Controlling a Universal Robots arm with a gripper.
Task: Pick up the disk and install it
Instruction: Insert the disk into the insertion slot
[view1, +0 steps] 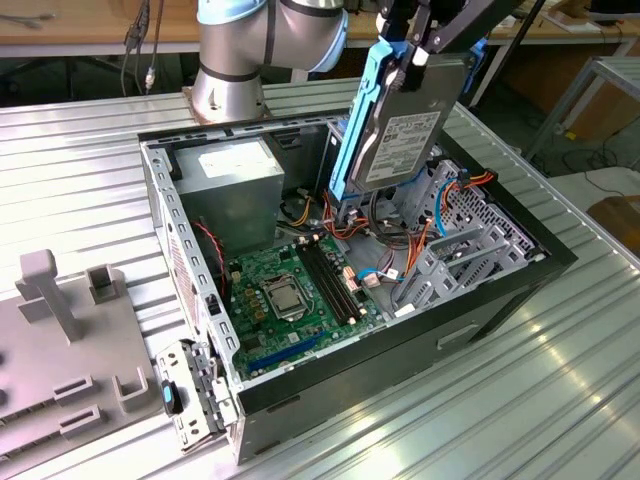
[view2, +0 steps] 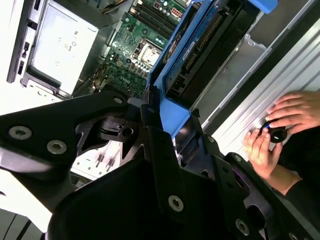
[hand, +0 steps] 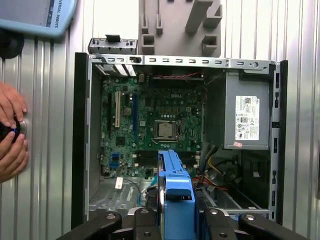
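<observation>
Disk (view1: 400, 140), just one, hangs tilted above the one open computer case (view1: 400, 370), clamped at its upper end by the single gripper (view1: 420, 55); one grey power supply (view1: 235, 185) and one green board (view1: 255, 275) lie inside.

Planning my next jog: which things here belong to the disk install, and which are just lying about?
Job: dark hard disk with blue plastic rails, held in the black gripper; grey metal drive cage; open black computer case.
Lying about: grey plastic fixture; silver power supply box; a person's hands.
</observation>
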